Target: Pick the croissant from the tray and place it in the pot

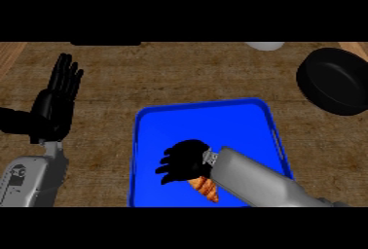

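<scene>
Looking down, the black right hand point(184, 160) was right on top of the golden-brown ridged croissant point(206, 188) in the blue plastic tray point(205, 108), fingers curled over its upper end, though whether it had hold I couldn't tell; the round black pot point(335, 82) sat well up-right, and the open left hand point(59, 99) rested far-left

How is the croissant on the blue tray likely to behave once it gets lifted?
The croissant looks small and tapered, so probably light. The right robot hand curls over it, so its flaky crust could crush. On the tray, its rounded shape might let it roll.
</scene>
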### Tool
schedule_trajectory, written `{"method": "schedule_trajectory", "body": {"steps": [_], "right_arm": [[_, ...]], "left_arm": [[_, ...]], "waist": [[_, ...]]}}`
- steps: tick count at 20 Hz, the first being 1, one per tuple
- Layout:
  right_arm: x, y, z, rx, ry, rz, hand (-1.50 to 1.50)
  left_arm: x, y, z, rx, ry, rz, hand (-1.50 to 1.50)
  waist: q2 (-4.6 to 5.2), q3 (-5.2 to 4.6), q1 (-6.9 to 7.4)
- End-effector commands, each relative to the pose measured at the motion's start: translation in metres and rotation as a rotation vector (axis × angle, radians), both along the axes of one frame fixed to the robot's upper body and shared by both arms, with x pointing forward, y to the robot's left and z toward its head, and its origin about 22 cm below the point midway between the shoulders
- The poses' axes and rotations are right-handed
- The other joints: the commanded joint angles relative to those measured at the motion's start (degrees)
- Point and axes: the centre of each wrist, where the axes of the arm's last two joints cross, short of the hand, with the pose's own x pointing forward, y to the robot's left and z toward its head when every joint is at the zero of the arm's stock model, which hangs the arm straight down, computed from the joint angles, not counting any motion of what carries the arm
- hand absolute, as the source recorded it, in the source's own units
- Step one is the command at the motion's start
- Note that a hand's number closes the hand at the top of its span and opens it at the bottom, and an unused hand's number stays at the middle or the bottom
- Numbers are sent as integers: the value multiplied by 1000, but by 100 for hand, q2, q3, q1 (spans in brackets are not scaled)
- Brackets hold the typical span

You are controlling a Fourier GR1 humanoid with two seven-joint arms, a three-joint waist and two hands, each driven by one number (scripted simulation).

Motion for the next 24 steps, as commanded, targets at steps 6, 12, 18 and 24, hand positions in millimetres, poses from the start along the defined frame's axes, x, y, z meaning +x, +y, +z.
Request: {"method": "schedule_trajectory", "body": {"steps": [6,12,18,24], "right_arm": [[-29,5,-32,19,58,203,150],[-33,3,-38,47,54,201,150],[-35,-27,-7,357,-67,-180,150],[-54,-62,9,650,-116,-642,150]], "left_arm": [[3,-1,12,1,-7,17,0],[-1,-4,3,1,6,-4,0],[-6,10,12,-3,5,59,0],[-19,28,-1,3,25,100,0]], "waist": [[33,-6,3],[33,-7,-14],[-39,6,-313],[-97,-1,-550]]}}
